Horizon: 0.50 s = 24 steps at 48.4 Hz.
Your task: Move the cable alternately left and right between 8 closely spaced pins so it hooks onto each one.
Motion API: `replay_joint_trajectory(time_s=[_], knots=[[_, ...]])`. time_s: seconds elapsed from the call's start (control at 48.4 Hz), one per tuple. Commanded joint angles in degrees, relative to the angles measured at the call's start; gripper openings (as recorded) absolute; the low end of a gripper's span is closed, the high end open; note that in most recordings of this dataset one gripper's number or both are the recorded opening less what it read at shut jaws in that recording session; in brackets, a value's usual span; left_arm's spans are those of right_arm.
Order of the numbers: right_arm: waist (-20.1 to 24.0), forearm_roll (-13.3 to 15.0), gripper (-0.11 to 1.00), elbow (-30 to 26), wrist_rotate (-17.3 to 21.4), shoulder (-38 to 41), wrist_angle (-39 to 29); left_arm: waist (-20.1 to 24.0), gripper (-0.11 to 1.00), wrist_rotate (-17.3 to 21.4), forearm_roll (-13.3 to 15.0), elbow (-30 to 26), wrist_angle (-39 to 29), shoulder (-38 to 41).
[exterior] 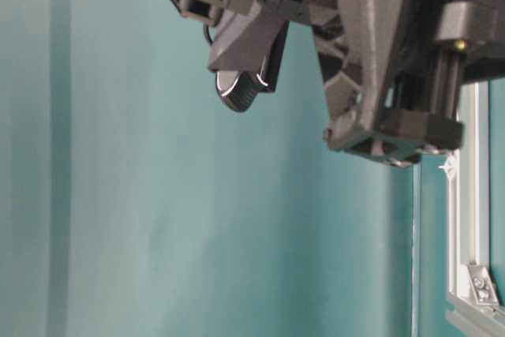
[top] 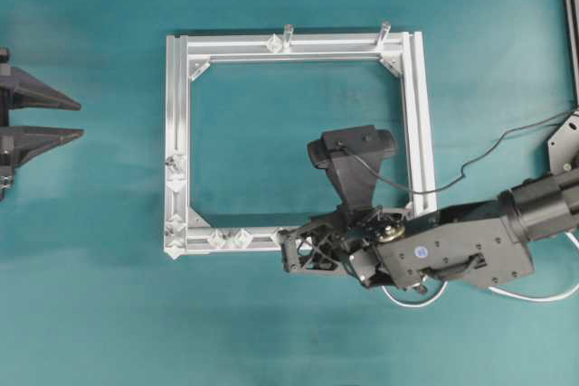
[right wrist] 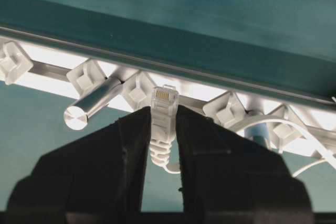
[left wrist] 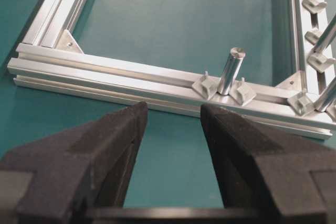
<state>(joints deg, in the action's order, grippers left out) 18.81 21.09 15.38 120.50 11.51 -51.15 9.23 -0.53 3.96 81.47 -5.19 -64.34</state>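
Observation:
In the right wrist view my right gripper (right wrist: 163, 109) is shut on the cable's small white plug (right wrist: 164, 100), holding it upright just in front of the silver rail. The pins (right wrist: 137, 92) sit in one row along that rail, and the plug tip is between two of them. Further right, the white cable (right wrist: 302, 129) curves round the pins there. In the overhead view the right gripper (top: 294, 252) is over the frame's near rail, and cable (top: 412, 303) loops out under the arm. My left gripper (top: 80, 119) stands open and empty at the far left, off the frame (top: 181, 106).
A silver cylindrical post (right wrist: 94, 106) stands on the rail just left of the plug. Another post (left wrist: 231, 69) rises between two studs ahead of the left gripper (left wrist: 173, 109). Two posts (top: 288, 35) stand on the far rail. A dark wire (top: 479, 158) crosses the right rail.

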Motion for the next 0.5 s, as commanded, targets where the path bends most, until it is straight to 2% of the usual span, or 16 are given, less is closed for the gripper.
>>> replay_joint_trajectory(time_s=[0.0, 0.289, 0.476], knots=[[1.14, -0.18, 0.19, -1.23, 0.35, -0.88, 0.00, -0.09, 0.57, -0.44, -0.18, -0.44, 0.26, 0.35], [5.01, -0.26, 0.19, -2.81, 5.45, 0.53, 0.00, -0.09, 0.57, -0.44, -0.18, -0.44, 0.26, 0.35], [7.12, -0.53, 0.19, -5.19, 6.42, 1.76, -1.93, -0.09, 0.57, -0.44, -0.18, -0.53, 0.35, 0.35]])
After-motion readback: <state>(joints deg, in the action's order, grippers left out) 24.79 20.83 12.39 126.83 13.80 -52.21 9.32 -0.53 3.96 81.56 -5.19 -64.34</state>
